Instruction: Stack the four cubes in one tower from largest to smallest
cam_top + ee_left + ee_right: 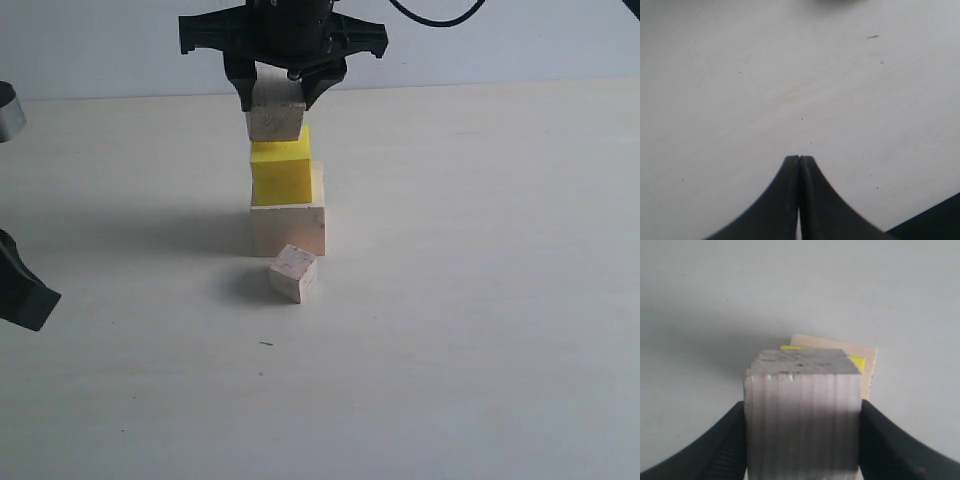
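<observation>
The largest pale wood cube (288, 228) stands on the table with the yellow cube (281, 172) on top of it. My right gripper (277, 100) is shut on the layered-grain wood cube (275, 115), which sits at the yellow cube's top, shifted to its left; contact cannot be told. In the right wrist view this cube (803, 412) fills the space between the fingers (720, 450), with slivers of yellow (857, 362) and pale wood (867, 365) behind. The smallest pale cube (293, 273) lies on the table before the stack. My left gripper (799, 159) is shut on nothing, above bare table.
The left arm's dark gripper (22, 290) rests at the left edge of the exterior view. A grey round object (10, 110) shows at the far left. A dark edge (935, 220) crosses a corner of the left wrist view.
</observation>
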`<state>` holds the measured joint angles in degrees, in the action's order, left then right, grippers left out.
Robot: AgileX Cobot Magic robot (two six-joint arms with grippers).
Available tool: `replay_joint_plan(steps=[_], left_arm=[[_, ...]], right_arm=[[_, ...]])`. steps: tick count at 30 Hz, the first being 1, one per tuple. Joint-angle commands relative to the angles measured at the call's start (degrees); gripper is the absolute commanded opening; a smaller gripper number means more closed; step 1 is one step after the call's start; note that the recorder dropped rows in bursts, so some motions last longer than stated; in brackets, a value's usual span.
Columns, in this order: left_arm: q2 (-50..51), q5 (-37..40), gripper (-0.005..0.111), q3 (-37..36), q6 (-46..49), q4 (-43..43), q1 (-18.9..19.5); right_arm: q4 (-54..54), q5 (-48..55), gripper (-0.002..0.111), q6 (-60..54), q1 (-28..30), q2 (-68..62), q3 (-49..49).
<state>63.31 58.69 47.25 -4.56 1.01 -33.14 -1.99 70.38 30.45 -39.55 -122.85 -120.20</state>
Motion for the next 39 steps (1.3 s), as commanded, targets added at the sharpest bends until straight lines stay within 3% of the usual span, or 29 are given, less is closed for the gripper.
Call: replay_joint_plan(steps=[1,25,29,39], left_arm=[[-0.2,0.3,0.001,-0.1,0.1,0.3,0.1],[-0.2,0.3,0.001,-0.1,0.1,0.3,0.1],[-0.2,0.3,0.001,-0.1,0.1,0.3,0.1],[-0.2,-0.8,0.001,-0.1,0.1,0.3,0.1]], right_arm=[[1.0,-0.4,0.0,-0.4,0.4,-0.6,-0.2],[-1.6,-0.4,0.0,-2.1,0.4,3.8,-0.2],[-7.8,-0.4,0.0,-2.3,0.9,4.6,-0.2],[-4.6,-0.4,0.0,-3.8,3.0,11.7,-0.2]])
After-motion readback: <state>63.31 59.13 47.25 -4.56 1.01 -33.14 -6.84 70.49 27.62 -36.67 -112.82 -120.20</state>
